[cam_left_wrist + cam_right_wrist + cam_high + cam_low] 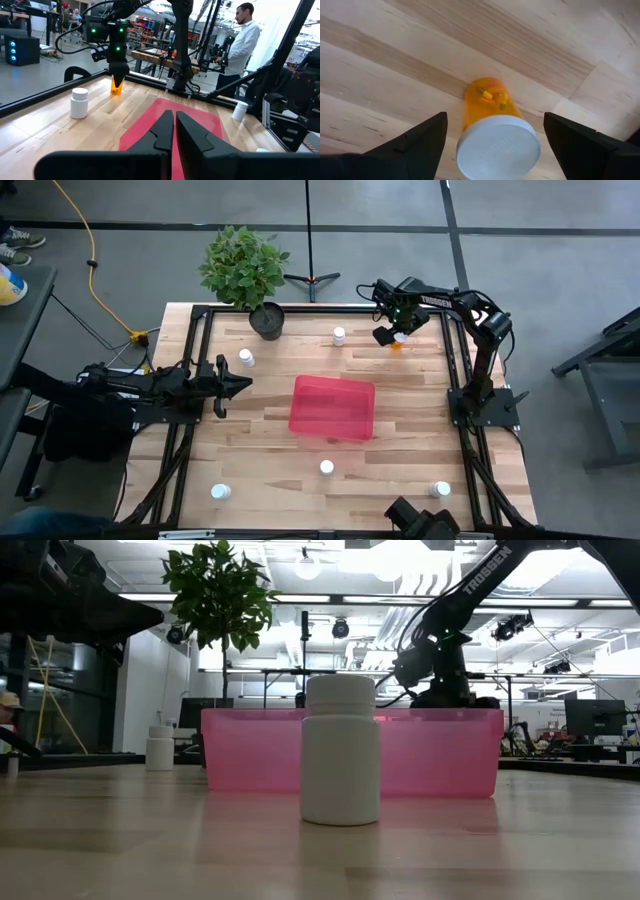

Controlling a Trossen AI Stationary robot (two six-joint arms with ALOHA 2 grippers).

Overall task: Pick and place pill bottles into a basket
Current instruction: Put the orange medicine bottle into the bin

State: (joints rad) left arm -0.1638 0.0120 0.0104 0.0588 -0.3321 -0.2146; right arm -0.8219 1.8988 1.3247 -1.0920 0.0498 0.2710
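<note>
Nearest the front edge of the wooden bench [400, 450], three white pill bottles stood upright, short cylinders with round white caps: one by the front left corner [220, 492], one toward the front right corner [441, 489], and a third [326, 468] just in front of the basket. In the low view this third bottle [340, 750] showed a smooth matte white plastic body and a slightly narrower cap, its long axis vertical.

The basket [333, 407] sat near the middle of the bench, a red-pink translucent plastic bin with low walls and rounded corners, its long side running along the bench's width. No bottle showed inside it.

At the left edge the left claw [240, 383] waited above the bench, pointing at the basket with its dark fingers [165, 131] pressed together and holding nothing. A white bottle [246, 358] stood just beyond it.

Toward the far edge another white bottle [339, 335] stood upright. In the far right area the right claw [392, 335] hung over the orange bottle [399, 340], its fingers [420, 140] spread wide on either side without touching it. That bottle [495, 132] stood upright, clear orange plastic with yellow capsules inside and a flat white ridged cap.

A dark pot with a leafy green plant [243, 268] stood at the far left corner.
</note>
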